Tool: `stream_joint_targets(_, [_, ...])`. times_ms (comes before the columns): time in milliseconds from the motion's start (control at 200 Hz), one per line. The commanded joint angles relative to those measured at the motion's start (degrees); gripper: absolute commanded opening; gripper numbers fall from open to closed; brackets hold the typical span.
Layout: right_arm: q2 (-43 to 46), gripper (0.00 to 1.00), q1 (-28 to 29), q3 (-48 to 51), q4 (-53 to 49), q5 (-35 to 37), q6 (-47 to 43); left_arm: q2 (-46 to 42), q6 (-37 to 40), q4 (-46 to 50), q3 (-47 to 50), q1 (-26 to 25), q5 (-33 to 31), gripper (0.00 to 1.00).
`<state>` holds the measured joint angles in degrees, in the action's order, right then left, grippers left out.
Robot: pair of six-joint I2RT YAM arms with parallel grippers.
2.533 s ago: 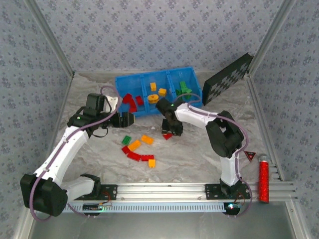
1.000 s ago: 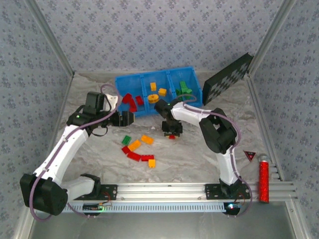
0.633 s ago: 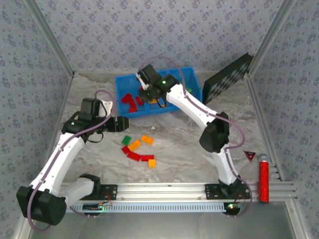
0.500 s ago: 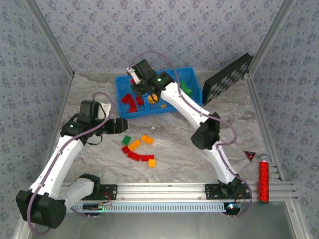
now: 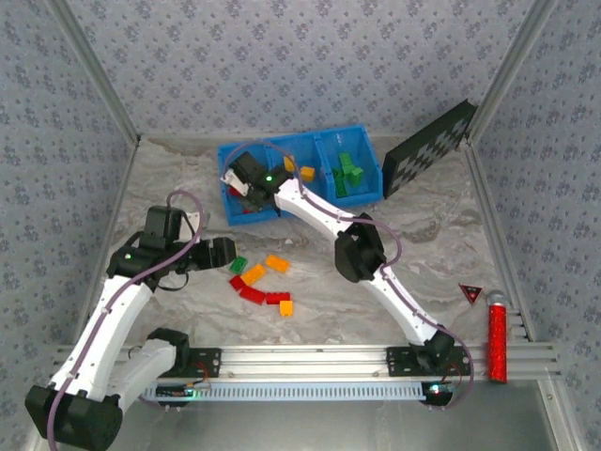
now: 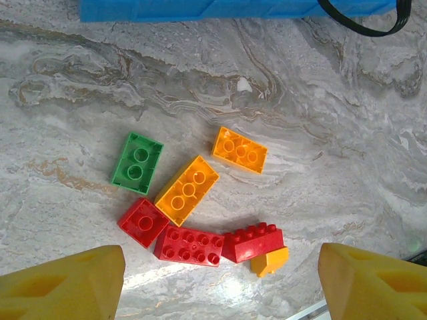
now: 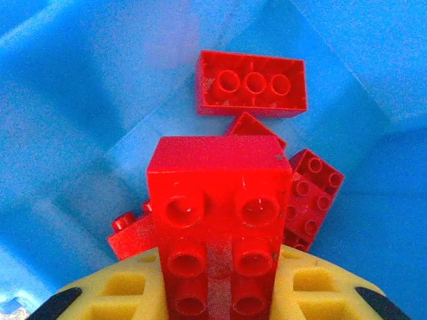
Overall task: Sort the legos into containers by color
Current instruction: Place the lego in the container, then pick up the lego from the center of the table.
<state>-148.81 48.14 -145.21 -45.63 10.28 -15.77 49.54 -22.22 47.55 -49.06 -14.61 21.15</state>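
While the right arm reaches far across the table, the right gripper (image 5: 239,183) hangs over the left compartment of the blue plastic tray (image 5: 355,195), its jaws clamped on a red brick (image 7: 220,220). From the wrist, that brick looks glossy and blocky, with round studs in two rows, squeezed between spongy yellow pads (image 7: 133,290). Beneath it, on the smooth blue floor, lie other red pieces, among them a rectangular red block (image 7: 251,85) with three circles in a row and a studded red piece (image 7: 310,190) tilted against its neighbours. In the overhead view the middle compartment holds orange-yellow pieces (image 5: 305,174) and the right one holds green pieces (image 5: 349,171).

The left gripper (image 5: 223,254) hovers just beside the loose pile on the grey-veined marbled tabletop (image 6: 320,120), jaws spread wide with nothing between them. Its yellow foam fingertips (image 6: 63,283) sit at the bottom corners of the wrist view.

Between them the pile lies flat on the table, near the tray's front wall:
- a green brick (image 6: 137,163) with two large studs
- a long orange brick (image 6: 187,190) close to it
- a second orange brick (image 6: 239,149) a little apart
- a square red brick (image 6: 143,221)
- a long red plate (image 6: 190,245) with many small studs
- a chunky red brick (image 6: 252,241) with a small orange piece (image 6: 269,261) tucked against it
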Motion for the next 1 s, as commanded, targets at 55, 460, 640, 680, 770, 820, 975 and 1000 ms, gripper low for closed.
stream_joint_targets(55, [0.78, 0.34, 0.82, 0.77, -0.64, 3.25, -2.09, 1.14, -2.0, 2.08, -0.22, 0.29, -0.29, 0.77])
stream_joint_targets(460, [10.83, 0.59, -0.35, -0.79, 0.42, -0.92, 1.38, 7.05, -15.05, 2.03, -4.19, -9.22, -11.44, 0.77])
stream_joint_targets(640, [19.0, 0.59, -2.04, 6.6, 0.05, -4.79, 3.06, 10.88, -24.57, 1.1, -3.71, -15.14, -14.69, 0.76])
stream_joint_targets(680, [22.13, 0.59, -2.43, 11.43, 1.41, -5.54, 2.96, 10.73, -26.04, -0.1, -3.06, -15.52, -14.61, 0.77])
stream_joint_targets(770, [29.89, 0.62, -3.03, 24.85, 6.17, -8.49, 2.72, 8.88, -28.48, -2.86, -2.25, -15.4, -15.05, 0.77])
stream_joint_targets(820, [34.36, 0.63, -3.05, 32.16, 8.41, -10.72, 2.94, 7.69, -29.2, -3.43, -2.5, -14.98, -15.5, 0.77])
stream_joint_targets(975, [45.79, 0.68, -2.41, 51.71, 14.42, -18.47, 5.36, 5.49, -29.12, -3.25, -5.19, -11.96, -16.06, 0.77])
stream_joint_targets(1000, [46.96, 0.69, -2.2, 54.39, 14.79, -19.81, 5.61, 5.4, -28.85, -3.2, -5.57, -11.41, -15.97, 0.78])
